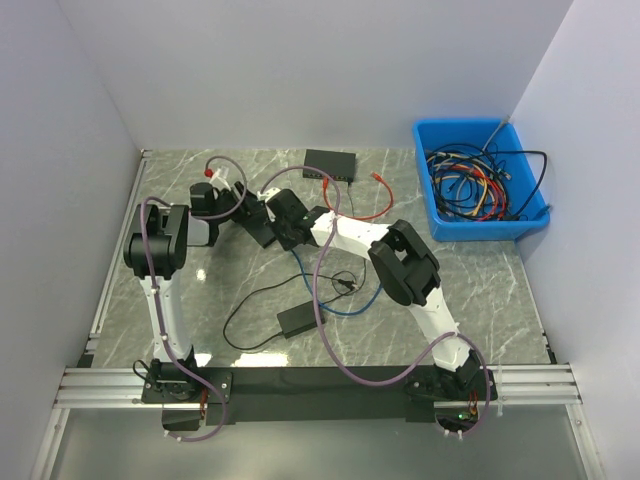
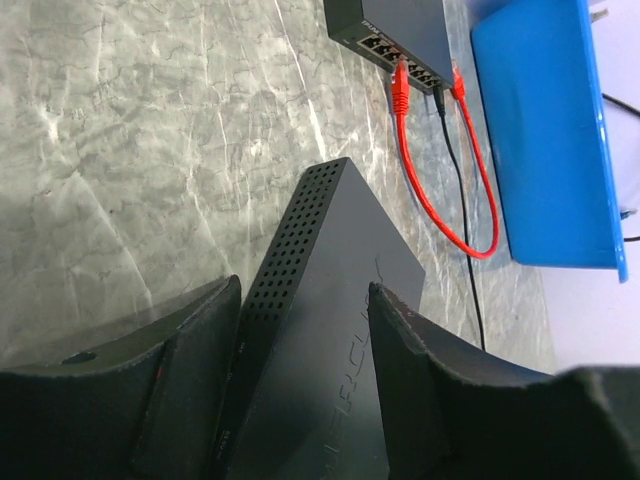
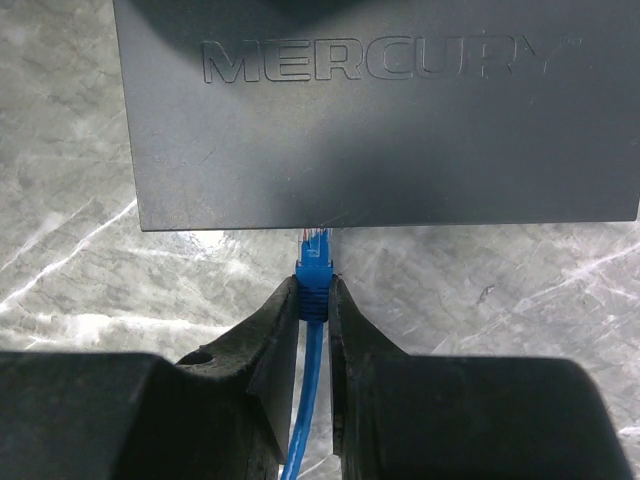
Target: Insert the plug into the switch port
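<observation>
Between the fingers of my right pincer (image 3: 314, 300) sits the plug (image 3: 314, 262), a small blue boot with a clear tip where thin coloured wires show, nipped narrow on both flanks. Its tip lies at the near edge of the switch (image 3: 380, 130), a flat black box lettered MERCURY; whether it has entered a port I cannot tell. The blue cable (image 3: 303, 420) trails back between my fingers. My left pincer (image 2: 305, 292) straddles the same switch, one finger by its perforated side; whether it presses I cannot tell. Beneath lies the grey marbled counter (image 2: 150, 150). Beyond, a far switch (image 2: 400, 25) carries a red cable (image 2: 430, 190), beside a blue bin (image 2: 540, 130).
</observation>
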Robot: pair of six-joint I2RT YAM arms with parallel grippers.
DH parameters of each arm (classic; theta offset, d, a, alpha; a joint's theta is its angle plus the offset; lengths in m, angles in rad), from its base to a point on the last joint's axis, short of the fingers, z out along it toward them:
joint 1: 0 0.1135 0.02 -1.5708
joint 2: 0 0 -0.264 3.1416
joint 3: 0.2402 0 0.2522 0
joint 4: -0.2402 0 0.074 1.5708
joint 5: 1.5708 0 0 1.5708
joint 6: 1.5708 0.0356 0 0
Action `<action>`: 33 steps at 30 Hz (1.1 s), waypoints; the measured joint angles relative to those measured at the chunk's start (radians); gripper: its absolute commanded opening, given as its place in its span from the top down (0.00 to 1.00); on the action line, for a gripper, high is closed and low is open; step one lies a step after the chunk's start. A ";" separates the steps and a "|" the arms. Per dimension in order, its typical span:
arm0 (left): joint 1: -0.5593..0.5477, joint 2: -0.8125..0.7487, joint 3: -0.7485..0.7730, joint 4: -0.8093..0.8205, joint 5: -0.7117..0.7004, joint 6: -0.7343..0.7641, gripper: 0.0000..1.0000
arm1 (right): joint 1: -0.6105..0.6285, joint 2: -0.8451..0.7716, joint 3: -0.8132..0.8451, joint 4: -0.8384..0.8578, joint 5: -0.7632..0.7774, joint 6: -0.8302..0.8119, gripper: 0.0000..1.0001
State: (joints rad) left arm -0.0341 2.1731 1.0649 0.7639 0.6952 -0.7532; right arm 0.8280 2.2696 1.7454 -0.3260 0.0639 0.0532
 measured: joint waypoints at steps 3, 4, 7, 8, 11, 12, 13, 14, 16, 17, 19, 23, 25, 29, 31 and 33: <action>-0.003 0.004 0.011 -0.017 0.000 0.014 0.42 | 0.000 -0.001 0.000 -0.002 0.003 -0.002 1.00; -0.004 0.005 0.015 -0.022 0.001 0.018 0.43 | 0.000 -0.001 0.000 -0.002 0.004 -0.003 1.00; -0.007 0.013 0.027 -0.029 0.002 0.030 0.44 | 0.000 -0.001 0.001 -0.004 0.007 -0.004 1.00; -0.008 0.014 0.030 -0.030 0.005 0.032 0.45 | 0.000 -0.001 0.002 -0.005 0.008 -0.004 1.00; -0.008 0.016 0.035 -0.038 0.006 0.038 0.49 | 0.000 -0.001 0.003 -0.008 0.008 -0.005 1.00; -0.008 0.016 0.036 -0.040 0.006 0.040 0.51 | 0.000 0.000 0.003 -0.008 0.008 -0.004 1.00; -0.008 0.017 0.037 -0.046 0.006 0.045 0.52 | 0.000 0.000 0.003 -0.011 0.008 -0.003 1.00; -0.008 0.019 0.040 -0.051 0.006 0.050 0.54 | 0.000 0.001 0.005 -0.013 0.008 -0.003 1.00; -0.008 0.024 0.050 -0.064 0.007 0.060 0.57 | 0.000 0.004 0.010 -0.019 0.008 -0.002 1.00; -0.009 0.027 0.057 -0.074 0.007 0.064 0.58 | 0.000 0.006 0.016 -0.025 0.008 0.000 1.00; -0.012 0.033 0.072 -0.090 0.007 0.079 0.60 | -0.001 0.008 0.024 -0.035 0.008 0.002 1.00; -0.020 0.033 0.091 -0.122 0.005 0.107 0.64 | -0.006 0.019 0.074 -0.092 0.007 0.005 1.00; -0.023 0.033 0.099 -0.129 0.005 0.117 0.64 | -0.009 0.031 0.105 -0.125 0.006 0.005 1.00; -0.027 0.033 0.113 -0.143 -0.005 0.141 0.67 | -0.016 0.073 0.191 -0.200 -0.002 0.009 1.00; -0.027 0.033 0.119 -0.154 -0.019 0.157 0.68 | -0.019 0.091 0.218 -0.214 -0.005 0.011 1.00; -0.028 0.033 0.130 -0.170 -0.026 0.165 0.69 | -0.023 0.095 0.220 -0.208 -0.013 0.023 1.00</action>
State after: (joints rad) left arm -0.0624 2.2063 1.1950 0.5938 0.6693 -0.5884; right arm 0.8051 2.3650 1.9652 -0.5343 0.0509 0.0761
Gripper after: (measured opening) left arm 0.346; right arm 0.207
